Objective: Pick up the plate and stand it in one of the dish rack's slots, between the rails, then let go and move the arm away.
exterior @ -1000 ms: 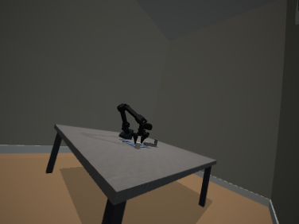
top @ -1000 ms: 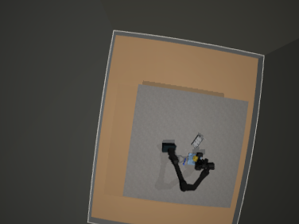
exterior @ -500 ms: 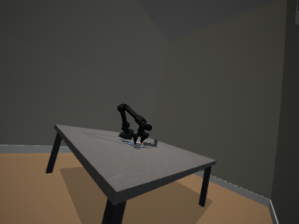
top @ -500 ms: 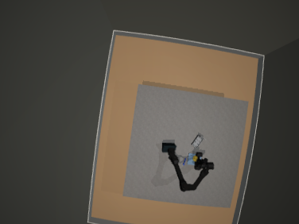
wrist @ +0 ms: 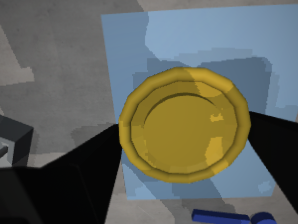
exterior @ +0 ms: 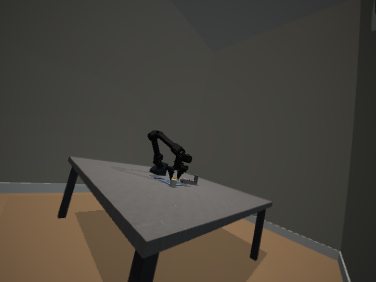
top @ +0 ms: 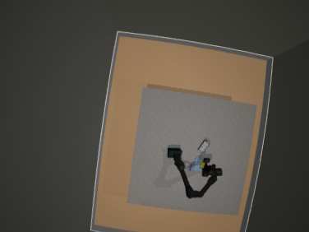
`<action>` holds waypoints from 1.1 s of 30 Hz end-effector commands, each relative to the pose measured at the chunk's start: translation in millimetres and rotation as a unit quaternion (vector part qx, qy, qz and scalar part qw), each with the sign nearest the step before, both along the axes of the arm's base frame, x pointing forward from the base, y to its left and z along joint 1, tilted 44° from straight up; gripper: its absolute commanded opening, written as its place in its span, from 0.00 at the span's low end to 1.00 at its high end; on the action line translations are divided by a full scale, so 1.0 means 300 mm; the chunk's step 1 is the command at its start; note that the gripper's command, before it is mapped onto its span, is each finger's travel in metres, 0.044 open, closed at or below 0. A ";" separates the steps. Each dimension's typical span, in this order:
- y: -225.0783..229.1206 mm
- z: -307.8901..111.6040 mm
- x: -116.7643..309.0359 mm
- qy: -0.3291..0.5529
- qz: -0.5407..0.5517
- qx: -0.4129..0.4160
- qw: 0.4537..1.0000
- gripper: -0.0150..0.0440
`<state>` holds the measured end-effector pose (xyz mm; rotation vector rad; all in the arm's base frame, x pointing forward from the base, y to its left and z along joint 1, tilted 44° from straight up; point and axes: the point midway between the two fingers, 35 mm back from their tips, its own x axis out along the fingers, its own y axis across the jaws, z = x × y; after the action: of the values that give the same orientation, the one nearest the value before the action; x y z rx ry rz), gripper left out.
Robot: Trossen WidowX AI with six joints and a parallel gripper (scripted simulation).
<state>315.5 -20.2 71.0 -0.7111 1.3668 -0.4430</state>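
Observation:
The yellow round plate (wrist: pixel 185 137) (top: pixel 202 164) lies face up over a blue mat, its rim between my fingers in the wrist view. My gripper (wrist: pixel 180 124) (exterior: pixel 174 178) is shut on the plate, with one finger against its left edge and one against its right edge. Whether the plate touches the mat cannot be told. The small grey dish rack (top: pixel 204 146) (exterior: pixel 190 181) stands on the table beside the mat. A dark corner of it shows at the left edge of the wrist view; its slots are too small to make out.
The light blue mat (wrist: pixel 125 55) (top: pixel 198 166) lies under the plate. A dark blue utensil (wrist: pixel 220 216) (top: pixel 191 167) lies beside the mat. A small pale cup (exterior: pixel 173 184) stands near the fingers in the exterior view. The grey table (top: pixel 164 111) (exterior: pixel 135 205) carries everything.

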 end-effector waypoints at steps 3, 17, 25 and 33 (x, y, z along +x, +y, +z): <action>0.083 0.070 0.006 -0.001 0.013 0.005 1.000 0.29; 0.239 0.225 -0.014 0.007 0.039 0.005 0.999 0.25; 0.315 0.306 -0.032 0.011 0.050 0.003 0.999 0.25; 0.367 0.366 -0.047 0.013 0.058 0.000 0.998 0.25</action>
<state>303.0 84.5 174.8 -0.7945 1.3421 -0.3449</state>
